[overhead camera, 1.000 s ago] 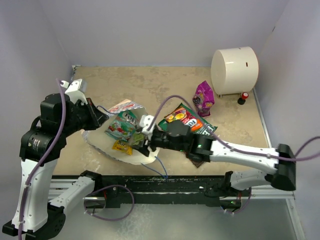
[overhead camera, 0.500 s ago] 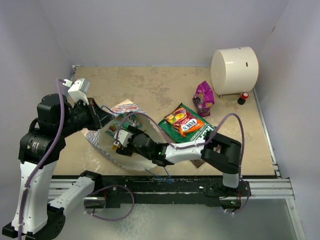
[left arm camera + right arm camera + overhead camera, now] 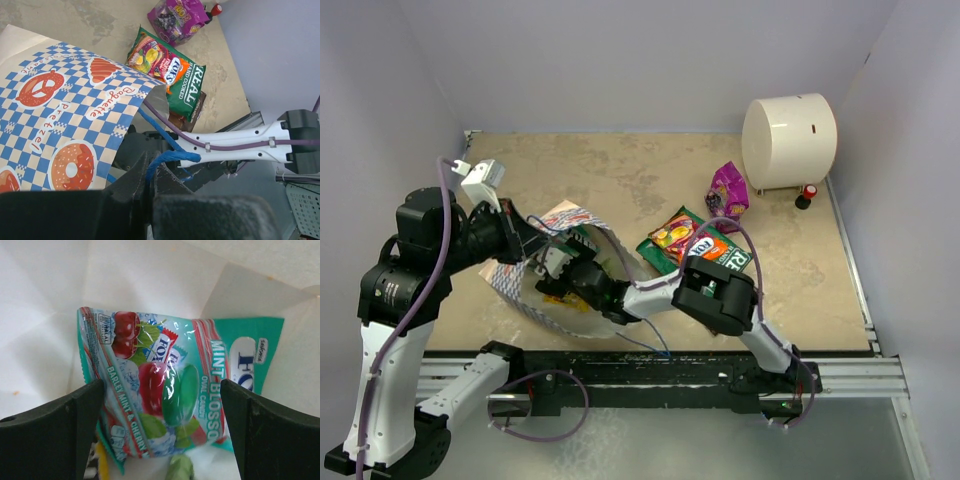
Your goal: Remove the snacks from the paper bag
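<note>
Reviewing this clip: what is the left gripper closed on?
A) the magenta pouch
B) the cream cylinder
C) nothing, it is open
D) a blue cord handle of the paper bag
D: in the left wrist view the left gripper is pinched shut on the blue cord handle at the open edge of the paper bag.

A large cream plastic cylinder (image 3: 788, 142) lies on its side at the far right corner of the mottled beige tabletop (image 3: 620, 170), with a small red-topped black object (image 3: 807, 195) just beside its lower right edge.
</note>
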